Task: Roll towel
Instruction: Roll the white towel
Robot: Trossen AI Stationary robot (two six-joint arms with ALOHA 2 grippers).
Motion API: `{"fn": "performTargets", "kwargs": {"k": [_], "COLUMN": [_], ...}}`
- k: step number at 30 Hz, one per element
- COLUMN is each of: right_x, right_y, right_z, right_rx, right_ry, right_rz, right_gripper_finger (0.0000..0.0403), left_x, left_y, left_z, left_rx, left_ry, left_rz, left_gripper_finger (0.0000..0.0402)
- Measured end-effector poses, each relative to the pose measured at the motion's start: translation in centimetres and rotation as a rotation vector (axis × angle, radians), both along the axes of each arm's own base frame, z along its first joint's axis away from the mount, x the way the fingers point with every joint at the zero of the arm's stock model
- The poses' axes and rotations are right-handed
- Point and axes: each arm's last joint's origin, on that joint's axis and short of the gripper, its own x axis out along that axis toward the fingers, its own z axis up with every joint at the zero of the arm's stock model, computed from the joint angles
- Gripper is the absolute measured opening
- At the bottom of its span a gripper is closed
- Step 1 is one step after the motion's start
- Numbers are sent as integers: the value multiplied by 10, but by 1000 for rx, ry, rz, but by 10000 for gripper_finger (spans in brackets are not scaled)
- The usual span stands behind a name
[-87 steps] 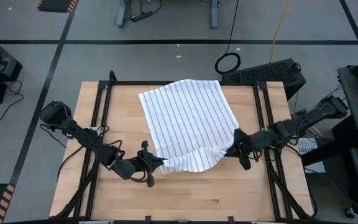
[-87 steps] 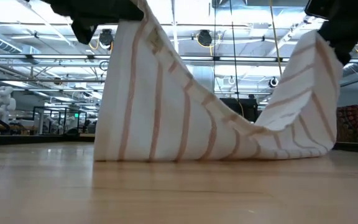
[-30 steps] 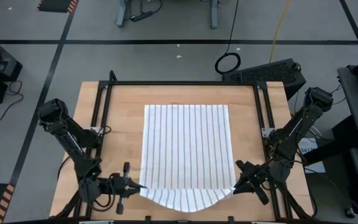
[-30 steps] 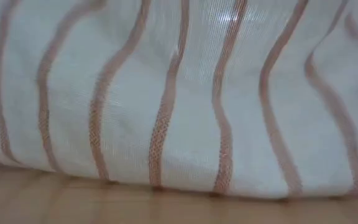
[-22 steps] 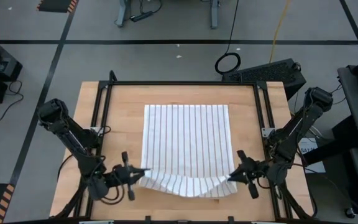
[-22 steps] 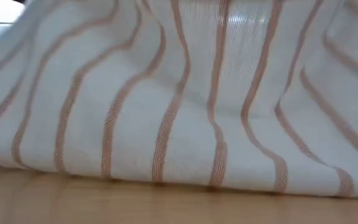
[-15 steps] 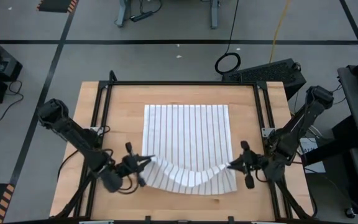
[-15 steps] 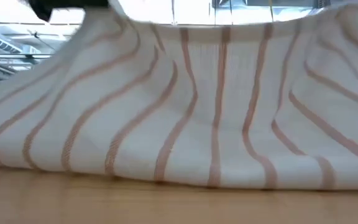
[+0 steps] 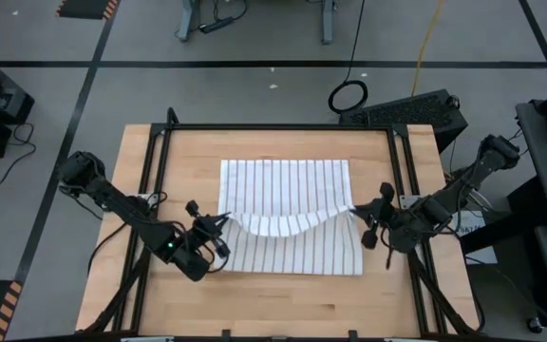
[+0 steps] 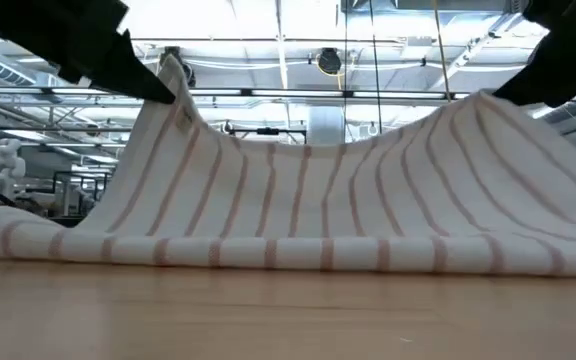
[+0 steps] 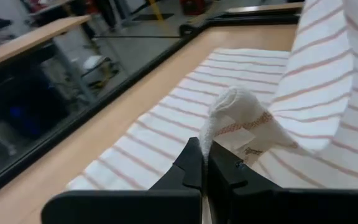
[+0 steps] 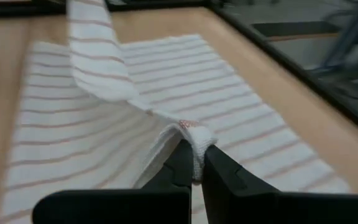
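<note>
Pinching the towel (image 9: 288,204) corners, left gripper (image 9: 218,226) and right gripper (image 9: 357,211) fold its near edge over; rolling has apparently barely begun.

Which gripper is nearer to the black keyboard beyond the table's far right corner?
Right. The right gripper holds the towel corner nearer the keyboard; the left gripper is across the table.
</note>
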Motion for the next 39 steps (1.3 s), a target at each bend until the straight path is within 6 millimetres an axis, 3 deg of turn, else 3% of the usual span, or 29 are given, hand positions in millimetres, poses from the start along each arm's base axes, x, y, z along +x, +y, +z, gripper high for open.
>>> {"fn": "performTargets", "kwargs": {"k": [12,26,39], "right_x": [14,19,18], "right_y": [-7,-3,-6], "right_z": [-19,-24,-22], "right_rx": [-16,51,-84], "right_ry": [87,61,42], "right_rz": [-151,-191,-219], "right_gripper_finger": [4,4,4], "left_x": [1,4,3], "left_y": [29,27,25], "left_z": [-5,-6,-5], "left_rx": [24,-106,-125], "left_ry": [23,9,-53], "left_rz": [165,147,174], "left_gripper_finger": [2,2,2]}}
